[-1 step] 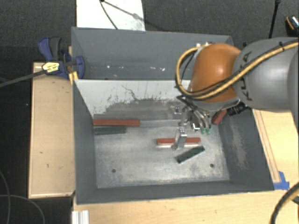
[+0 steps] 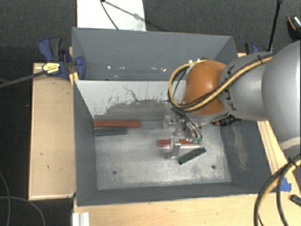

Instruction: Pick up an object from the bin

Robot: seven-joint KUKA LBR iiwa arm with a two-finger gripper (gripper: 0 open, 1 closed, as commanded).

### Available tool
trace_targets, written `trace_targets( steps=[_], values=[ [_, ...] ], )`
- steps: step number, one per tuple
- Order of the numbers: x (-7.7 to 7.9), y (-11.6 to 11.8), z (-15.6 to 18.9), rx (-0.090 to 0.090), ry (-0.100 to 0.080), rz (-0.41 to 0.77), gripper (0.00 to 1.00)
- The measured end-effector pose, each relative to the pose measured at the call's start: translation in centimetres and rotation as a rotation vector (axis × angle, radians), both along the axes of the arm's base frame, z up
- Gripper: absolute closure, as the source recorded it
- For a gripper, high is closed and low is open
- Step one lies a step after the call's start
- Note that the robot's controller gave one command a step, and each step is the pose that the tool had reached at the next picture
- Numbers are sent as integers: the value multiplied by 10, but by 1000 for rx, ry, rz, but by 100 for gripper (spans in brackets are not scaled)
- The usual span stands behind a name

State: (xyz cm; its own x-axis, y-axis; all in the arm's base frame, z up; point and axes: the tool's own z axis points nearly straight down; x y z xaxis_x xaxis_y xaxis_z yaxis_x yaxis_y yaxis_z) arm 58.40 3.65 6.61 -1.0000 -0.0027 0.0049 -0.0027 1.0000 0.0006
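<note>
My gripper (image 2: 176, 148) is low over the bin floor, right of the middle, under the orange wrist cover. A short red bar (image 2: 164, 143) lies flat at its left side, its right end hidden by the gripper. A dark green bar (image 2: 192, 155) lies slanted on the floor just to the gripper's lower right, touching or nearly touching it. Whether either bar is gripped cannot be made out.
A long red-brown bar (image 2: 117, 124) lies near the bin's back left, and a dark green bar (image 2: 111, 132) lies alongside it in front. The arm comes in from the right and covers the bin's right back corner.
</note>
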Motion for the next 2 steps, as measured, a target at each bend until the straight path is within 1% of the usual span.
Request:
trace_targets(
  steps=[1, 2],
  values=[
    [2, 0, 5, 1, -8, -2, 100],
    [-16, 8, 159, 0, -15, 89, 100]
  ],
)
